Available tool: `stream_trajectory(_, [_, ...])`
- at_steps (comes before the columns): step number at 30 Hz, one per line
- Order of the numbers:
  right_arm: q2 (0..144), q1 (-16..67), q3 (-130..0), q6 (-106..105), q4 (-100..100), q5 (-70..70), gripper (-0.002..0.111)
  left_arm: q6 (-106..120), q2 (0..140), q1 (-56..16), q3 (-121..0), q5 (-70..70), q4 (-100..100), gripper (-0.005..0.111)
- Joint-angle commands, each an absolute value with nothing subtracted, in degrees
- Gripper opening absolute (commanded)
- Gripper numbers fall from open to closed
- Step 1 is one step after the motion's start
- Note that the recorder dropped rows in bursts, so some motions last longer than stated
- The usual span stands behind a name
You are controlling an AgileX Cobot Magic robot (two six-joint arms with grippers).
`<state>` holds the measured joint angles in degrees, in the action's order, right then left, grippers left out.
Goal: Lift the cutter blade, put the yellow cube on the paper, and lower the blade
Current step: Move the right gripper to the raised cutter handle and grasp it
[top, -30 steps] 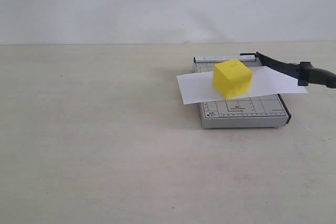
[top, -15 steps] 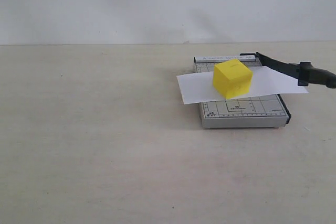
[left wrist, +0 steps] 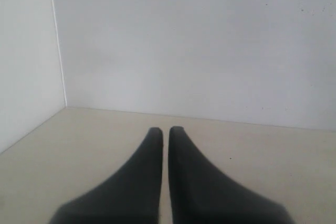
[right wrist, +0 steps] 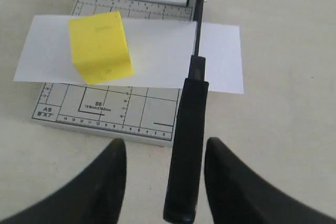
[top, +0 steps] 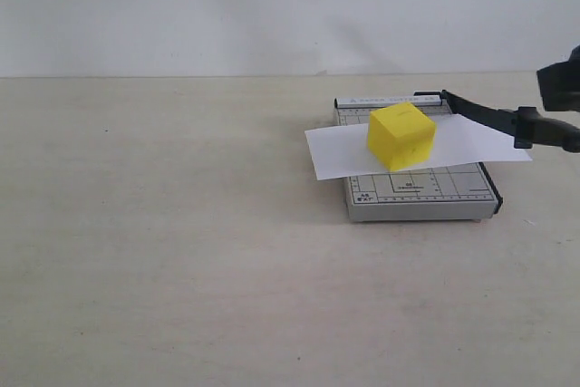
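The yellow cube (top: 401,135) (right wrist: 101,46) rests on the white paper (top: 337,152) (right wrist: 157,51), which lies across the grey gridded cutter base (top: 421,193) (right wrist: 113,114). The black cutter blade (top: 494,116) (right wrist: 198,35) is tilted up from its hinge, with its thick handle (top: 546,130) (right wrist: 187,145) out past the base. My right gripper (right wrist: 165,143) is open, a finger on each side of the handle with gaps between. A dark part of my right arm (top: 562,75) shows above the handle. My left gripper (left wrist: 165,130) is shut on nothing, away from the cutter.
The cutter sits on a beige tabletop (top: 181,251) in front of a white back wall (top: 227,6). The left wrist view shows a wall corner (left wrist: 58,51) and bare tabletop (left wrist: 262,161).
A dark part of my right arm has come into the exterior view at the right edge, above the blade handle. Blade, cube and paper have not moved.
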<state>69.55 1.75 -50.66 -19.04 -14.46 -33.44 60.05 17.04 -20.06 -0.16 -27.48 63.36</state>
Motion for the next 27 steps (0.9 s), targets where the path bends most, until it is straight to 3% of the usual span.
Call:
stream_trajectory(1, [73.37,1.86,-51.07,-18.76,-14.41,-31.67,0.046,60.25,17.08,-19.91,0.0,-27.49,63.85,0.004])
stream_trajectory(8, [76.71,1.86,-51.07,-18.61,-14.41,-30.97,0.042,60.25,17.08,-19.91,0.0,-27.49,63.85,0.004])
stream_trajectory(13, [76.59,1.86,-50.95,-18.23,-14.41,-30.97,0.001,60.25,17.08,-19.91,0.0,-27.49,63.85,0.004])
stream_trajectory(27, [76.72,1.86,-50.68,-18.06,-14.54,-35.35,0.0,60.25,17.08,-19.91,0.0,-27.49,63.85,0.004])
